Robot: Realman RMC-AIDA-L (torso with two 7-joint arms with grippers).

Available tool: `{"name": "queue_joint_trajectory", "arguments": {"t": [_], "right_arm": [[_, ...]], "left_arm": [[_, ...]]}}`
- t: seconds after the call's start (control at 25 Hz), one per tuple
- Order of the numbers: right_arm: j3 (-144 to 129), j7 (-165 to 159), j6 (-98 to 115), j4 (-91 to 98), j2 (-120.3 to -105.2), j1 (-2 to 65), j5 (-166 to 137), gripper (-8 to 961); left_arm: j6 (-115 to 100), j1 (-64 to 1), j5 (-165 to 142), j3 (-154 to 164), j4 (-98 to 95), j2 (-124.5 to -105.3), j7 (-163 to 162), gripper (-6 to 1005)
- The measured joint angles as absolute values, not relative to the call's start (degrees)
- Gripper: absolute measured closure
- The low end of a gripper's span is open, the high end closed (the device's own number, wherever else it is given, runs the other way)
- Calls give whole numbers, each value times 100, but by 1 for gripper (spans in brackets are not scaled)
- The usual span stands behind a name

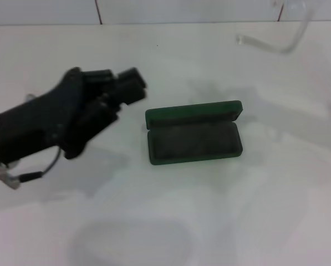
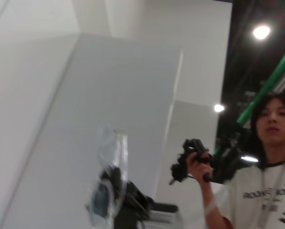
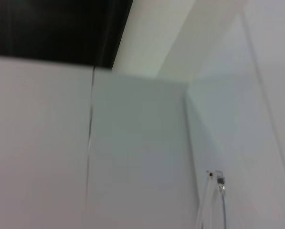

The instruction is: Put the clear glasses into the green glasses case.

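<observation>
Head view: my left gripper (image 1: pixel 123 88) hovered clenched; clear glasses (image 1: pixel 287 41) needed lowering squarely into green glasses case (image 1: pixel 194 139).

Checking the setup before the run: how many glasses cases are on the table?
1. The green glasses case lies open near the middle of the table, beside the left gripper. Nothing in the head view suggests another, though the arm hides some of the table.

White tabletop (image 1: pixel 220 221), plain and matte; green glasses case (image 1: pixel 194 133) lies directly on it near centre, lid open and standing at the far side, dark lining facing up; faint shadows fall across the surface around and in front of the case.
</observation>
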State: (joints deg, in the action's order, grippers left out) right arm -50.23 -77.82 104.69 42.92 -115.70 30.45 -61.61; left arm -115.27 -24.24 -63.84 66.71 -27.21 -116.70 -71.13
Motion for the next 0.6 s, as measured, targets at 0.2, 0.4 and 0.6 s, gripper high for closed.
{"name": "queue_joint_trajectory", "arguments": {"t": [0.2, 0.4, 0.6], "right_arm": [[-5176, -7378, 10423, 3452, -11585, 3538, -5938, 903], [-5482, -6823, 10246, 2583, -11610, 4135, -5916, 903], [-5992, -6601, 10097, 2044, -11616, 4529, -5907, 903]], "left_arm": [[-11533, -2674, -6771, 6676, -2718, -11904, -7111, 903], [-11535, -2914, -6829, 6900, -2710, -11985, -7093, 903], [-11530, -3044, -6722, 6954, -2610, -12002, -7022, 903]]}}
